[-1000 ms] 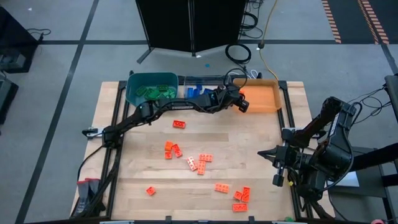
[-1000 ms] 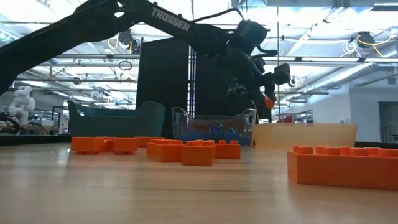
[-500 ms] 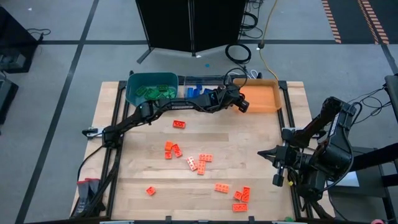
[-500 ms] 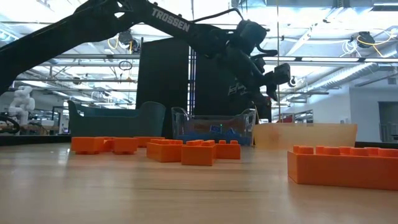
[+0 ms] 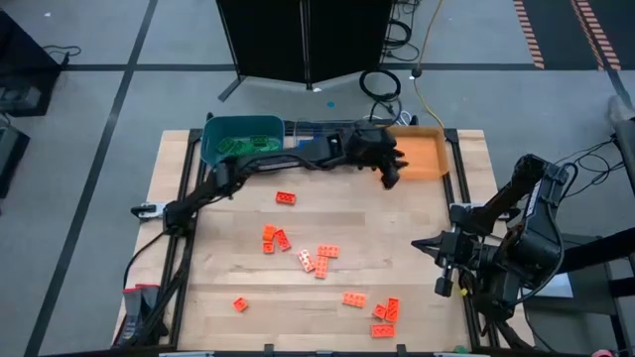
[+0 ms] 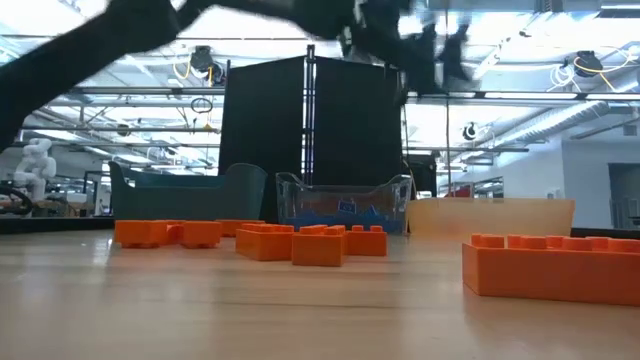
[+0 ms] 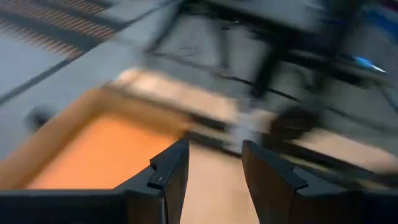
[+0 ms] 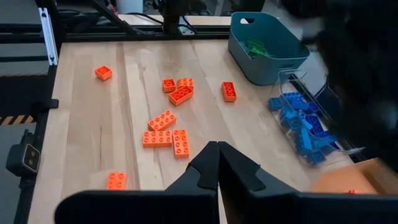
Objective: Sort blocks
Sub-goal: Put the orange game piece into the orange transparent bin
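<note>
The blocks (image 5: pixel 322 260) still loose are all orange-red: about a dozen lie scattered over the middle and near part of the table (image 5: pixel 417 228), one alone toward the far side, a cluster in the centre, a few at the near right and one at the near left. Green blocks already lie in the teal bin (image 5: pixel 241 140) at the far left, blue ones fill the clear bin (image 8: pixel 311 118) next to it, and the orange bin (image 5: pixel 425 157) at the far right holds at least one orange-red piece, seen in the right wrist view. So green and blue look finished, and only orange-red remains, most of it not yet moved.

The left gripper (image 5: pixel 390 171) hangs above the near-left edge of the orange bin, fingers parted with nothing between them. The right gripper (image 5: pixel 421 245) waits at the table's right edge, fingers pressed together and empty.

The three bins stand in a row along the far edge. The wood between them and the scattered blocks is mostly bare, which leaves the left arm free passage. The blocks at the near right lie close to the near edge.
</note>
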### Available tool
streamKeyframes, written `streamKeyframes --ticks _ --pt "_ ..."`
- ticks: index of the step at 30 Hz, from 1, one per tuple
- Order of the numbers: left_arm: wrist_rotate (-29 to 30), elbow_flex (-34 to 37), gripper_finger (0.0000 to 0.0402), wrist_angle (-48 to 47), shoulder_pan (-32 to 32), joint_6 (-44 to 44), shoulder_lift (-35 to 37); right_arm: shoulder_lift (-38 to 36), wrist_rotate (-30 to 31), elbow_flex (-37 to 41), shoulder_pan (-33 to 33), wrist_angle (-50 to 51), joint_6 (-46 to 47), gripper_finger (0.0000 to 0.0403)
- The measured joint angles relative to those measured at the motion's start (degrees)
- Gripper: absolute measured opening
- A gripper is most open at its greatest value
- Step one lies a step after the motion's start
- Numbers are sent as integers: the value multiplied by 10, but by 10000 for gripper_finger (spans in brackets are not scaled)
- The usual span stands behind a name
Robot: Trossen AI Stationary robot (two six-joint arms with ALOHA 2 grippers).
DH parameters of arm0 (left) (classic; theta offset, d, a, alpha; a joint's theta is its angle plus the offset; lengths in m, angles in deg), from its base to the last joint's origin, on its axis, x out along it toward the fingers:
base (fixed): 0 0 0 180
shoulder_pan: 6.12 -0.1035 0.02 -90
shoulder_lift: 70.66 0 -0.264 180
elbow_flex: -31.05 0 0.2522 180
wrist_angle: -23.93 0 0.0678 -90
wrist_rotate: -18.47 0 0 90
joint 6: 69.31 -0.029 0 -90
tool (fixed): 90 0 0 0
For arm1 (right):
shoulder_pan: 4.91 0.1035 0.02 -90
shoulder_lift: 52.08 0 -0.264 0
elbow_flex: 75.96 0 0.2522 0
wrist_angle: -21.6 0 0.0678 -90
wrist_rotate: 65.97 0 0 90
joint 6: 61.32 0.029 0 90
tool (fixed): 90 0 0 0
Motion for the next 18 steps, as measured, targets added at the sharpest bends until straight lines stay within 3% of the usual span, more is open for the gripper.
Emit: streamKeyframes --ticks 4,8,10,13,18 --pt "-66 -18 152 -137 43 -120 71 0 0 0 0 2 0 0" --pt "-72 -15 152 -340 100 -251 117 0 0 0 0 4 0 0" --pt "-80 -16 152 -410 129 -261 121 0 0 0 0 4 0 0" --pt "-97 -1 152 -448 168 -226 113 0 0 0 0 4 0 0" --pt "-94 84 152 -379 218 -168 97 0 0 0 0 2 10 0"
